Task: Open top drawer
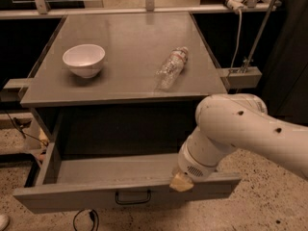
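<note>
The top drawer (96,196) is a grey metal drawer under the grey table top, pulled out toward me, with its deep grey box open and a small black loop handle (133,197) at the centre of its front. My gripper (182,182) sits at the drawer's front upper edge, right of the handle, at the end of the white arm (240,134). Only a tan tip shows on the drawer rim. The arm hides the drawer's right inner part.
A white bowl (83,59) stands on the grey table top (125,37) at the left. A clear plastic bottle (171,67) lies on its side at the right. A black cable (82,219) lies on the speckled floor below the drawer. Metal rails run behind the table.
</note>
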